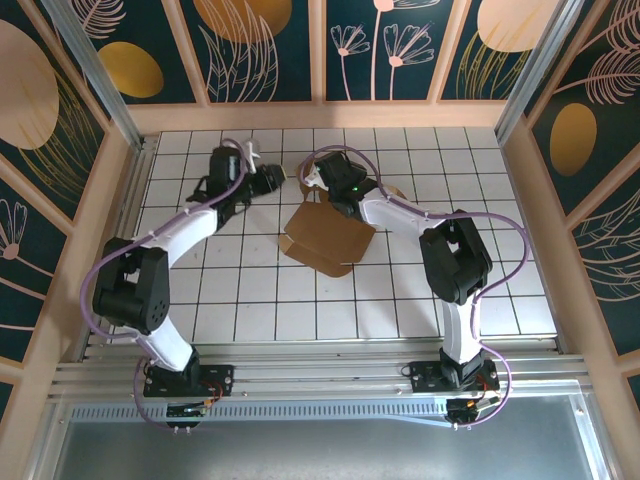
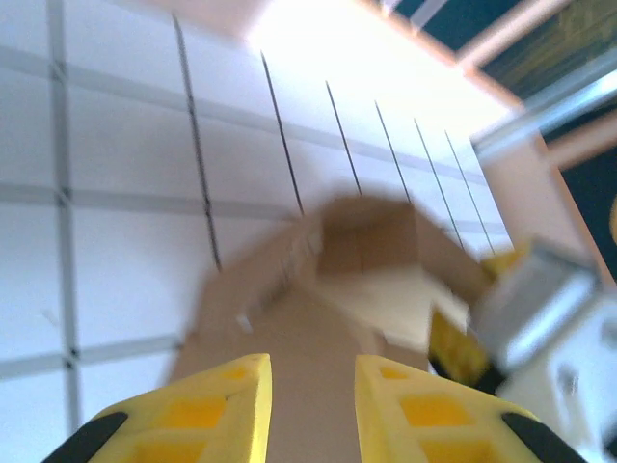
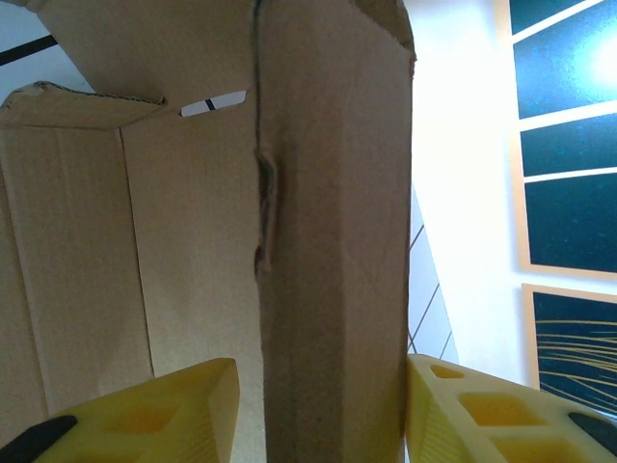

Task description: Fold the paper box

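Between the right gripper's [image 3: 323, 410] yellow fingers [image 3: 178, 410] stands a doubled wall of the paper box [image 3: 333, 241], upright and running straight away from the wrist. The pad on one side touches the fold's edge. The other pad sits just beside the wall with a sliver of backing panel showing, so I cannot tell whether the wall is pinched or merely straddled. The box is plain brown corrugated cardboard, matte, with fine ribbing across its faces. A rough, slightly torn edge runs down the left side of the wall. Beyond the fingertips a flap bends off at an angle, and a small slanted slot lets white show through. The wall's lower end is cut off by the frame edge.

From above, the half-folded box lies on the white tiled tabletop [image 1: 260, 300] just under and ahead of the right gripper. Its raised sides are uneven, and the arm hides its far corner.

The left gripper [image 2: 313, 410] hovers near the box. Its yellow fingers stand a narrow gap apart with nothing between them, and the cardboard lies just beyond their tips. That view is motion-blurred, so flap edges smear together. A blurred grey-and-yellow shape [image 2: 525, 299] beside the box is the right gripper.
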Controlling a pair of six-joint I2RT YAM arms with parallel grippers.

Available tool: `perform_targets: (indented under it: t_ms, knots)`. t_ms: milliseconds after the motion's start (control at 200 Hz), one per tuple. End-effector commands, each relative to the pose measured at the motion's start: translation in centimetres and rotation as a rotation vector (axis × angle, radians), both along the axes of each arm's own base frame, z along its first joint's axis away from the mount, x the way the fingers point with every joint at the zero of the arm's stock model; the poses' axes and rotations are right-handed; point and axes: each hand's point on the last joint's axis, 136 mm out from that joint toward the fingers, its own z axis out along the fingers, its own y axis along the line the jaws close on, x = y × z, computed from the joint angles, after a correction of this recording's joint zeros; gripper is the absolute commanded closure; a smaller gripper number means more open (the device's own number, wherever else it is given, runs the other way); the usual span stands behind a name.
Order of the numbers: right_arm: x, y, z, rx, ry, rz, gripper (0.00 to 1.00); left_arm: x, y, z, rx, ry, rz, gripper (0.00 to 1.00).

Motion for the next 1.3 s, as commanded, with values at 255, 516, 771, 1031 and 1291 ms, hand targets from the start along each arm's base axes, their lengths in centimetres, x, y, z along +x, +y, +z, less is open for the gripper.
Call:
perform_targets:
  t_ms: [255,516,771,1031,1291]
  knots:
    - [-1.3,0.7,-0.6,0.035,0.059,0.029,0.52,7.3,-1.2,-8.5,0.151,0.123,-0.174,0.79]
    - [-1.4,0.8,-0.8,0.036,0.066,0.029,0.52,7.5,-5.5,-10.8,-0.014,0.174,-0.314,0.76]
    - [-1.2,0.9,-0.9,0.038,0.069,0.029,0.52,5.6,-7.7,-10.8,-0.045,0.179,-0.398,0.76]
    - [-1.1,1.2,-1.1,0.052,0.077,0.029,0.52,2.1,-9.3,-11.3,-0.100,0.194,-0.478,0.77]
    - [-1.2,1.2,-1.4,0.054,0.084,0.029,0.52,-0.4,-10.9,-12.1,-0.120,0.196,-0.528,0.78]
